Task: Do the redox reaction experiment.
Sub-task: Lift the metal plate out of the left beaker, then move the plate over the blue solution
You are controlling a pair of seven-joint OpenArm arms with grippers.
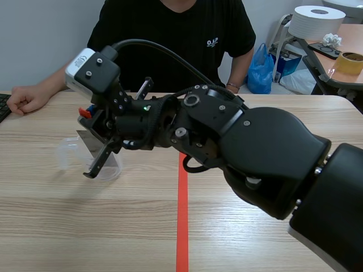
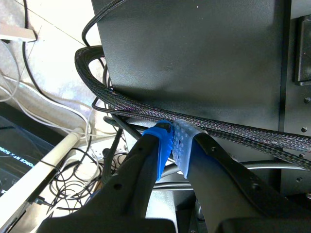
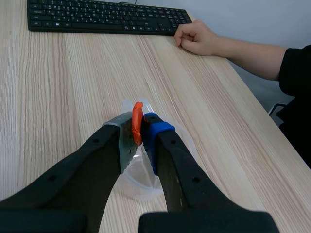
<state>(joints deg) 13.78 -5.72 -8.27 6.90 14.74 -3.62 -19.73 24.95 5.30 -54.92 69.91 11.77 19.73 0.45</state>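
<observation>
Right hand (image 3: 141, 127): closed on a small orange-red piece (image 3: 137, 121), which was pinched upright between the grey pad and the blue one (what the piece was, I could not tell).
Clear beaker (image 3: 143, 182): it stood on the worktop (image 3: 63, 97) directly under the right hand, its rim just below the fingertips. In the scene view it sat left of the tape line (image 1: 182, 215), and the arm reached over to it from the right.
Left hand (image 2: 173, 144): closed on nothing, pads pressed together. It pointed at floor cables (image 2: 73, 165) under a black panel and took no part in the work.
Step in hand: probably lowering or dropping the piece into the beaker.
Risk, grip: the pads seemed to catch only a narrow part of the piece, so it could twist, slip and land outside the rim.
Risk, beaker: it looked light and nothing steadied it. A finger catching its wall on a descent could tip or shove it.
Risk, bystander: a person's fist (image 3: 197, 38) rested by the keyboard (image 3: 104, 17), well apart from the beaker, though a spill could spread that way.
</observation>
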